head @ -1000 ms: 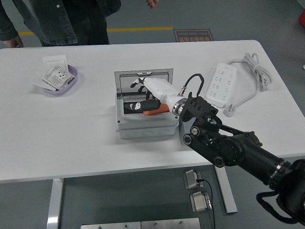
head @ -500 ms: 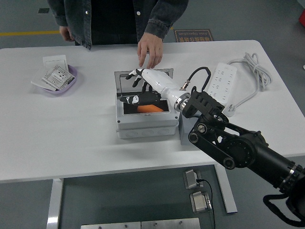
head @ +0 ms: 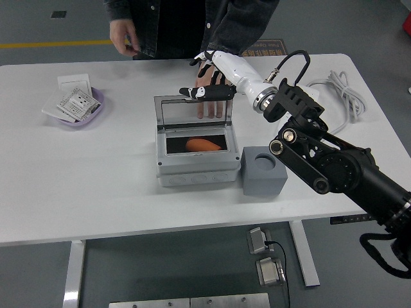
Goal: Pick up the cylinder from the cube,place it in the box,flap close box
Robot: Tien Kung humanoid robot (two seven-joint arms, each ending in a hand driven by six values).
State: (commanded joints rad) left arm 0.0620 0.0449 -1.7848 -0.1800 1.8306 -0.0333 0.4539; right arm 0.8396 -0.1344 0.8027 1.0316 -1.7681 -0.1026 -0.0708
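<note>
One orange cylinder [head: 203, 144] lies on its side in the dark inside of the box [head: 198, 168], and from my feed it looks to rest flat on the bottom, a little right of the middle. I see the box standing near the middle of the white table [head: 96, 186], its clear lid [head: 194, 113] raised upright at the back edge. Just beside the box on its right sits the grey cube [head: 264, 170], with a round hollow in its top and nothing in it.

My right hand [head: 212, 77] hovers above the top edge of the lid, the white forearm slanting down to the black arm that comes in from the lower right. Its fingers [head: 204, 93] are stretched out flat and point left, holding nothing; whether they touch the lid rim I cannot tell.

Behind the lid a person stands at the far side, one hand [head: 210, 96] reaching down onto the table so that its fingers show through the clear lid; the other hand [head: 123, 37] hangs by the dark jacket.

Far left, a purple dish [head: 91, 115] holds small white packets [head: 74, 102]. At the far right lies a white power strip [head: 299, 117] with its coiled cable [head: 347, 93]
</note>
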